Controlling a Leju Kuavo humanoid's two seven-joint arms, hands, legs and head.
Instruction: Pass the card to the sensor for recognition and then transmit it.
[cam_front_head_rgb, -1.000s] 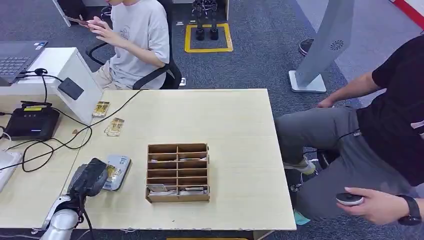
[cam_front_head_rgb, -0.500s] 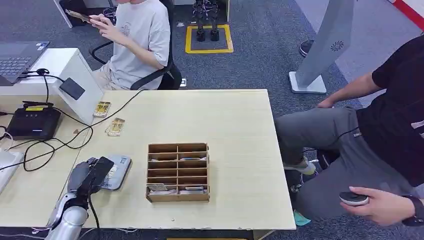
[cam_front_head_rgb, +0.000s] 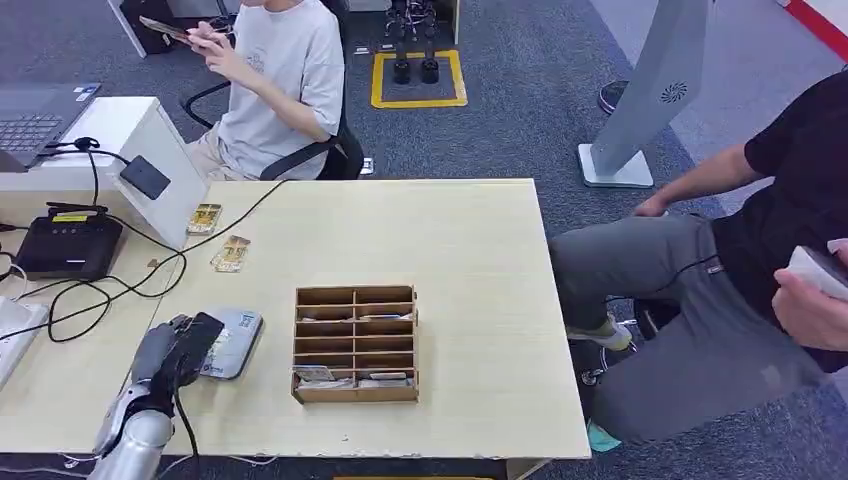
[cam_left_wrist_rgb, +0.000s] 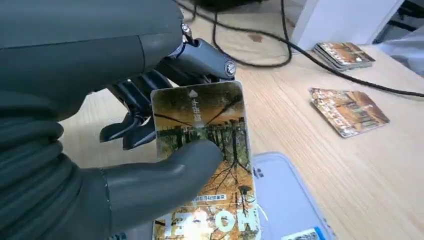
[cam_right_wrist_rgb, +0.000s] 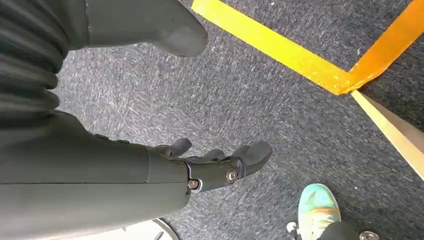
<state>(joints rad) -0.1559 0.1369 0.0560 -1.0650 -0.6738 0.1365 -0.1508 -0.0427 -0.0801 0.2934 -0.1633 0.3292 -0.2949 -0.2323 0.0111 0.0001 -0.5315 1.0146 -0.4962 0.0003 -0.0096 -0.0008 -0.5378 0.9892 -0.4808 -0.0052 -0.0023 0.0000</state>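
Card (cam_left_wrist_rgb: 210, 165) sits pinched between the thumb and dark fingers of the left hand (cam_front_head_rgb: 178, 348), held just above the grey sensor (cam_front_head_rgb: 229, 342) near the left edge of the table (cam_front_head_rgb: 470, 250). A wooden organizer (cam_front_head_rgb: 356, 343) stands beside the sensor toward the front edge. The right hand (cam_right_wrist_rgb: 210, 167) hangs over carpet, fingers apart, holding nothing.

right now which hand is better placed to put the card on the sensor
Left. The left hand already grips the card, just above the grey sensor pad on the table. The right hand hangs empty, fingers apart, over the carpet.
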